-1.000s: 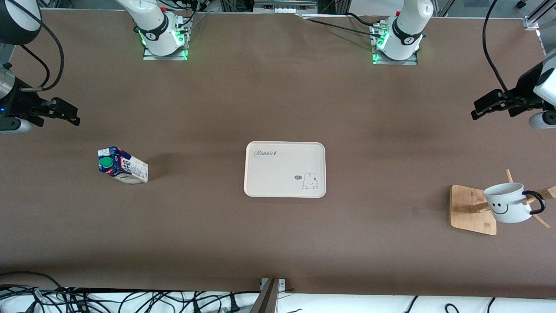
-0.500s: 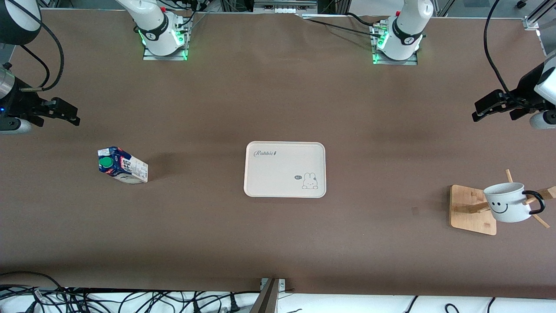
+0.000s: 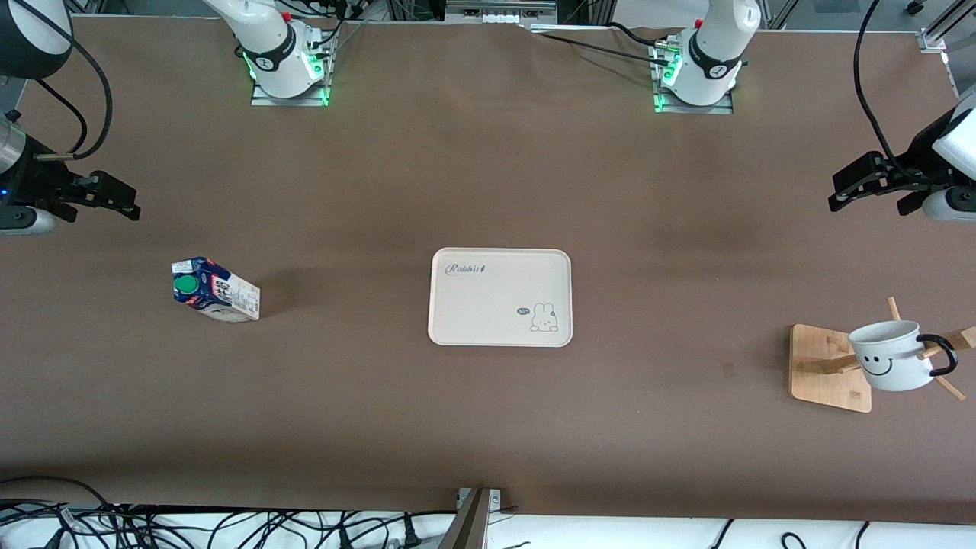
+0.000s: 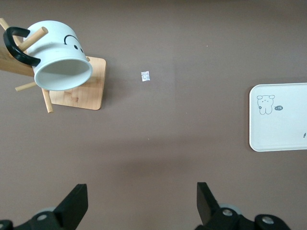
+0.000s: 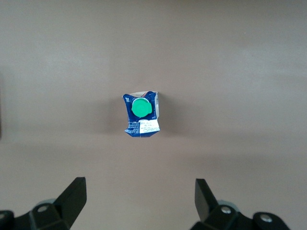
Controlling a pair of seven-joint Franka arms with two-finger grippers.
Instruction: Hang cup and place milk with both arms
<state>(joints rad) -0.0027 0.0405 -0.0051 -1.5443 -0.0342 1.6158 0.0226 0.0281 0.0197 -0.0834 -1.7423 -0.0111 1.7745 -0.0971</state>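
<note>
The cup [image 3: 892, 364] already hangs by its thin black loop handle on a peg of the wooden rack [image 3: 831, 367], toward the left arm's end of the table from the tray [image 3: 499, 297] and a little nearer the front camera than it. It is a glossy white mug with a black smiley face, tilted with its round mouth open to the side. The rack has a flat, pale wood base and slim dowel pegs.

The tray, at mid-table, is a matte cream rectangle with rounded corners, a raised rim and a small rabbit print; nothing lies in it. The milk [image 3: 215, 289] stands on the brown table cover, level with the tray toward the right arm's end and well apart from it. It is a small boxy carton with cream lower sides, a dark blue gabled top and a round green cap.

Placing the milk appears to be the step in hand. The right gripper [image 3: 114, 200], fingers spread wide and empty, hovers over bare table farther from the camera than the carton. It would do well to close on the flat lower sides, below the sloped gable, and squeeze lightly, since card walls dent.

The left gripper [image 3: 858, 187], also spread and empty, waits over bare table at the left arm's end, farther from the camera than the tray.
</note>
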